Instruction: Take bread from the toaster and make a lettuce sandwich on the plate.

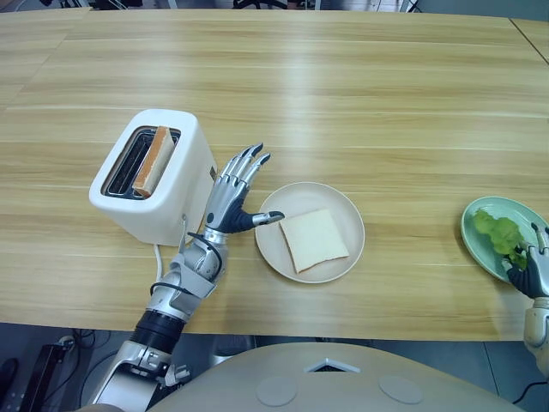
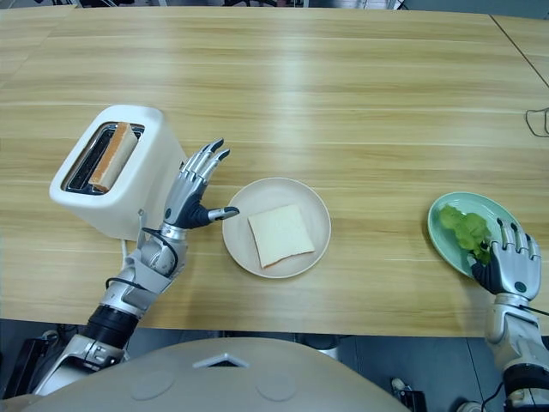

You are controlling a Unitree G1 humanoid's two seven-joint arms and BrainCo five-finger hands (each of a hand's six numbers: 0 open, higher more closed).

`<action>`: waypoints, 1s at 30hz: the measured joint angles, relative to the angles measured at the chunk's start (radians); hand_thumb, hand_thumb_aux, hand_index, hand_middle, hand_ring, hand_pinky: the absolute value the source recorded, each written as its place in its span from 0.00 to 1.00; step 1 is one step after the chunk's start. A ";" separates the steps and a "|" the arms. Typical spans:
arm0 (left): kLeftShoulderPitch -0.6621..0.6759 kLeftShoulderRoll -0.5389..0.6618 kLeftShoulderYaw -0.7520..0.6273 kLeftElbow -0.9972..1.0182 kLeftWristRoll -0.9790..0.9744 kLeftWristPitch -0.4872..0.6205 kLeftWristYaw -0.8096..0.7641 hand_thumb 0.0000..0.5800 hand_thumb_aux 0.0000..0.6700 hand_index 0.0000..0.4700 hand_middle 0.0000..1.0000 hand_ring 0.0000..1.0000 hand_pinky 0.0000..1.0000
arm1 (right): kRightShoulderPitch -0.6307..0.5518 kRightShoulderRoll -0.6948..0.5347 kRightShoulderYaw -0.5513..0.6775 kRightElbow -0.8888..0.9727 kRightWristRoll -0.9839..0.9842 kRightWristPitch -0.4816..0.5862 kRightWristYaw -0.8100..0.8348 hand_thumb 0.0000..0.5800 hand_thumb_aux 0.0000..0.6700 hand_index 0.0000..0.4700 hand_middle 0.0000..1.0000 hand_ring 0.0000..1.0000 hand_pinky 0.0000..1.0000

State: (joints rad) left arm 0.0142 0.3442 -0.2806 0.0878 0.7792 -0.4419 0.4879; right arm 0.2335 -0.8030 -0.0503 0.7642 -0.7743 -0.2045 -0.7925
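A white toaster (image 1: 163,193) stands at the left with one slice of bread (image 1: 154,160) upright in its right slot. To its right, a beige plate (image 1: 347,210) carries a flat slice of white bread (image 1: 313,240). My left hand (image 1: 238,190) is open between the toaster and this plate, fingers spread upward and thumb pointing at the plate's rim, holding nothing. At the far right, a green plate (image 2: 496,206) holds lettuce (image 2: 463,227). My right hand (image 2: 508,262) rests at that plate's near edge with fingers extended, its thumb beside the lettuce.
The wooden table (image 1: 343,94) stretches wide and bare behind the plates. The toaster's white cord (image 1: 157,256) runs off the near edge beside my left forearm. A thin dark cable (image 2: 539,120) lies at the far right edge.
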 measured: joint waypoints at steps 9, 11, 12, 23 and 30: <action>0.021 0.000 0.029 -0.002 -0.003 0.000 0.004 0.00 0.00 0.00 0.00 0.00 0.00 | 0.101 0.004 -0.010 -0.426 -0.026 0.047 -0.037 1.00 1.00 0.98 0.00 0.00 0.00; 0.027 0.000 0.040 -0.006 -0.004 0.001 0.012 0.00 0.00 0.00 0.00 0.00 0.00 | 0.099 0.035 0.004 -0.619 -0.064 0.060 -0.005 1.00 1.00 0.98 0.00 0.00 0.00; 0.032 0.000 0.052 -0.014 -0.003 0.003 0.022 0.00 0.00 0.00 0.00 0.00 0.00 | 0.083 0.059 0.023 -0.712 -0.086 0.053 0.013 1.00 1.00 0.98 0.00 0.00 0.00; 0.105 0.013 0.163 -0.227 0.060 0.006 0.123 0.00 0.00 0.00 0.00 0.00 0.00 | -0.153 0.288 0.336 -0.924 -0.215 -0.059 0.207 1.00 1.00 0.98 0.00 0.00 0.00; 0.154 0.033 0.350 -0.341 0.091 0.094 0.165 0.00 0.00 0.00 0.00 0.00 0.00 | -0.238 0.338 0.474 -0.677 -0.260 -0.132 0.201 1.00 1.00 0.98 0.00 0.00 0.00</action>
State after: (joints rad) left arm 0.1685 0.3773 0.0697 -0.2535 0.8698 -0.3478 0.6527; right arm -0.0044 -0.4652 0.4235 0.0876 -1.0339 -0.3367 -0.5915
